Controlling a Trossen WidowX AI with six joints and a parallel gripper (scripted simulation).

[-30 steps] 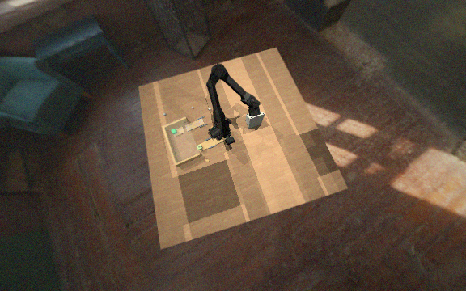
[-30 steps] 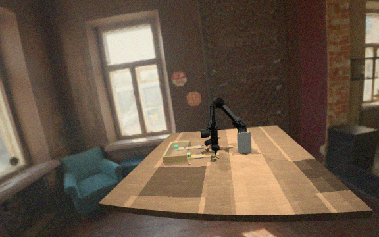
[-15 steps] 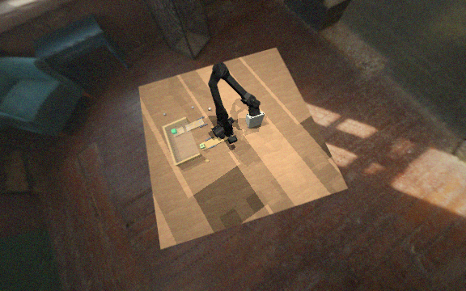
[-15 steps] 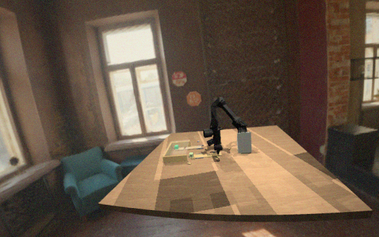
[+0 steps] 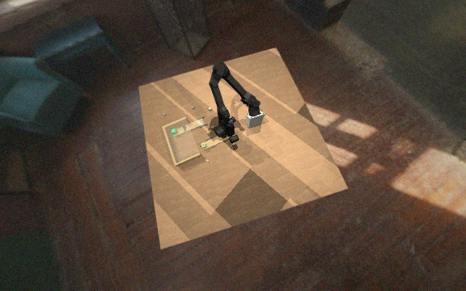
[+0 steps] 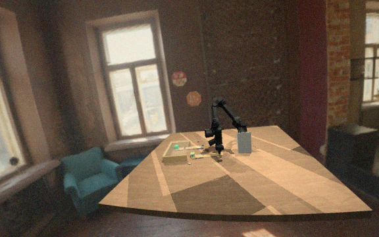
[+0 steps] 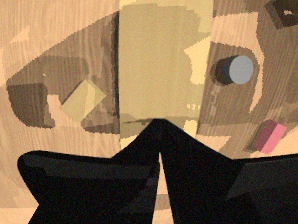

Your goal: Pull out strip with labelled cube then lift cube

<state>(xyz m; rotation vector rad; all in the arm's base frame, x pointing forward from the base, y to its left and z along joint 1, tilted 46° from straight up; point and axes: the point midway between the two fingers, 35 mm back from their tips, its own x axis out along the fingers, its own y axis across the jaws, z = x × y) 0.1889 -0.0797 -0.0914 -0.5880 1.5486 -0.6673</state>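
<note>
The jaws, shut tight and pinching the near end of 1 strip [image 7: 166, 56], seem mid-pull, with a pale cube [image 5: 203, 145] riding just outside the tray [image 5: 169, 142] near the surface's [image 5: 257, 178] middle; next, release and grasp that cube.
</note>
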